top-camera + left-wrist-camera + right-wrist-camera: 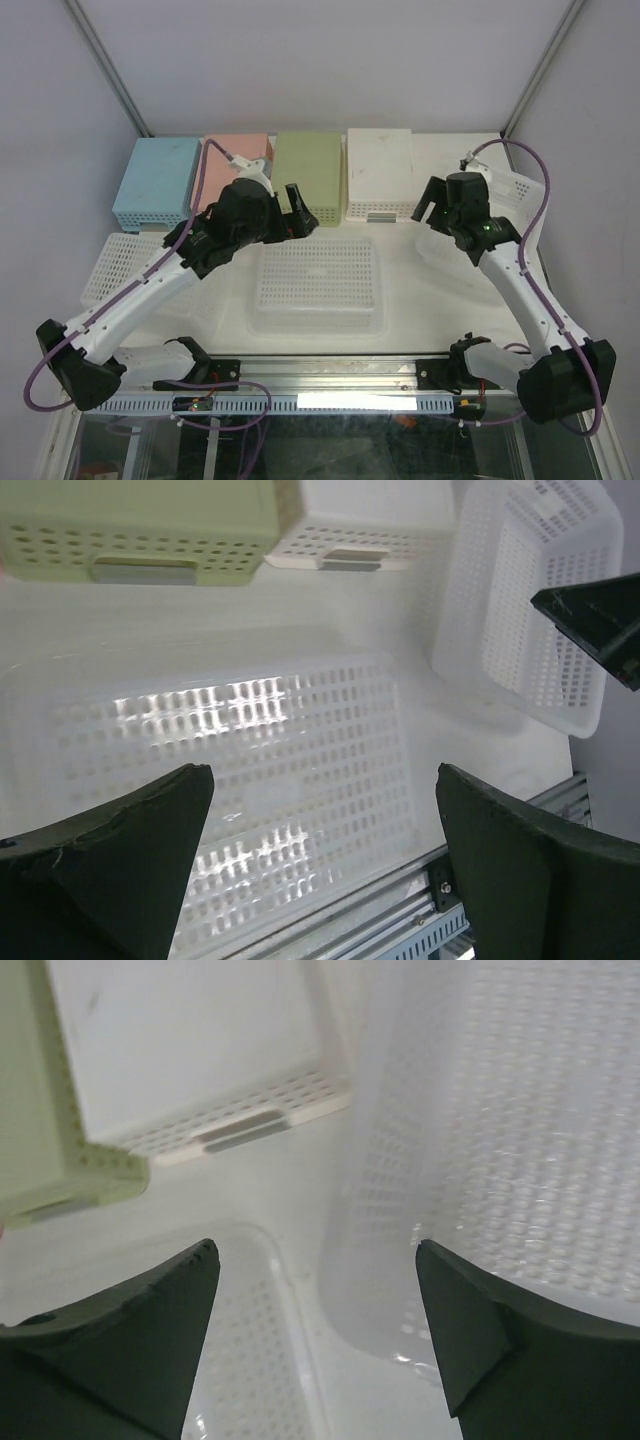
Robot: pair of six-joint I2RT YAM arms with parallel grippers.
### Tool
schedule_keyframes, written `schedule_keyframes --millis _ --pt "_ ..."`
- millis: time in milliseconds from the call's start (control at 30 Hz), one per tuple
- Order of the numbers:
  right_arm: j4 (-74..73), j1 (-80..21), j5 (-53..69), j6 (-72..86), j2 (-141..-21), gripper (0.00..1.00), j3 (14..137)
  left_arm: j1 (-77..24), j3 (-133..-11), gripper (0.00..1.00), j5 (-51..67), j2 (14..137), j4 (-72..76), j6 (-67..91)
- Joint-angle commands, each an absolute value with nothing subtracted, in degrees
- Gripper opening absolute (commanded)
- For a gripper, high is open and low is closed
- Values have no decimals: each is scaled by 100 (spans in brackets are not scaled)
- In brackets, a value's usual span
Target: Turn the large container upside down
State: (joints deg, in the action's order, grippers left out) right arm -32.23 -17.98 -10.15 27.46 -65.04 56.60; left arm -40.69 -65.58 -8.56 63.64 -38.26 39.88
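White walls close in a pale table (410,292) where two robot arms work from the near edge. The left gripper (300,215) hangs with its jaws spread wide and nothing between them; its wrist view shows the left gripper (322,775) looking down past its dark fingers (120,860) onto the large container (280,750). The right gripper (428,205) is likewise spread and empty. Its wrist view puts the right gripper (315,1248) above the strip of table between the large container (250,1360) and a white mesh basket (500,1160).

The large container (318,285), a translucent perforated tub, sits flat at the table's centre, between the two arms and just ahead of the metal rail (330,375). Neither gripper touches it. Its base faces up and its mouth faces down.

The white mesh basket (530,600) lies at an angle near the container's right side, partly under the right arm. Along the back stand four boxes in a row: blue box (155,180), pink box (238,158), green box (308,175) and white box (380,170). Another flat mesh tray (112,262) rests at the left, under the left arm.
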Motion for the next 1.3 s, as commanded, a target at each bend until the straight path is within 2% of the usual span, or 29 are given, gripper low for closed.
schedule_keyframes --millis 0,133,267,433,600,633,867,1067,1267 --pt "-3509 -1315 -1958 2524 -6685 83 5823 -4464 -6968 99 -941 7028 -3390 3741" --pt "-3337 -1293 -1285 2298 -7431 81 6084 -4514 -6959 99 -620 7316 -3078 3718" --pt "-3230 -1294 -1192 2265 -8134 71 6296 -4547 -6864 99 -527 7343 -2982 3727" --pt "-3212 -1294 -1300 2296 -8288 42 6285 -4545 -6746 99 -497 7288 -2946 3744" --pt "-3403 -1271 -1152 2149 -7701 3 6408 -4552 -6754 99 -451 7354 -2894 3728" --pt "-3513 -1254 -1125 2141 -7568 0 6505 -4552 -6763 99 -441 7376 -2881 3725" --pt "-3959 -824 -506 2001 -6534 0 7273 -4547 -6755 99 -405 7349 -2813 3701" --pt "-3169 409 1791 2294 -6010 0 7077 -4552 -6741 99 -355 7300 -2791 3666" --pt "-1853 1495 3609 3550 -6029 0 6326 -4546 -6728 99 -270 7254 -2751 3603"
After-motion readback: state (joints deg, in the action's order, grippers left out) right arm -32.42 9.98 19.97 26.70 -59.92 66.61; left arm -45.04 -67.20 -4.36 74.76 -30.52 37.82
